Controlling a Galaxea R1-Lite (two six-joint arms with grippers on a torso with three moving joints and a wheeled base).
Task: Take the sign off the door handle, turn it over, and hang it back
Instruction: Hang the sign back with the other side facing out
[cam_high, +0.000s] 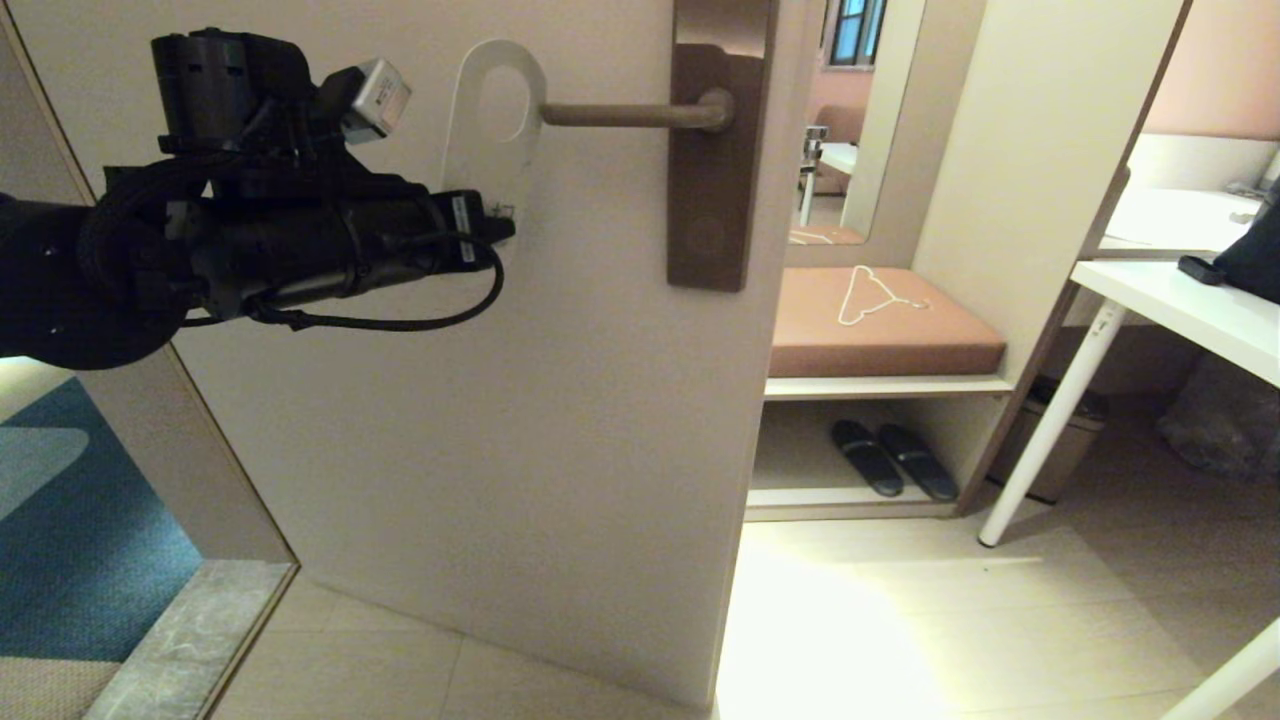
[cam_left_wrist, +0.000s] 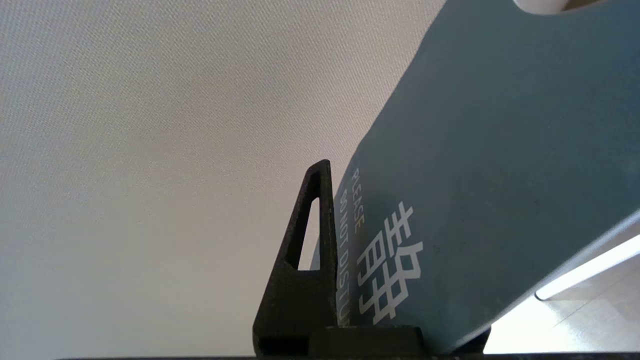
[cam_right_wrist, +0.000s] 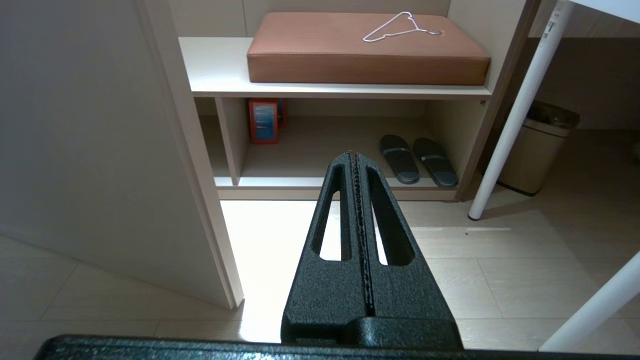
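Note:
The sign shows its white side in the head view, upright against the door. Its large hole is level with the free end of the door handle, a bronze lever on a tall backplate. The lever's tip meets the sign's right edge and does not show through the hole. My left gripper is shut on the sign's lower end. The left wrist view shows the slate-blue "Please do not disturb" side beside one black finger; the other finger is hidden behind the sign. My right gripper is shut and empty, well above the floor.
The door's edge stands open to a niche with a brown cushion, a white wire hanger and dark slippers. A white table with its leg and a bin are on the right.

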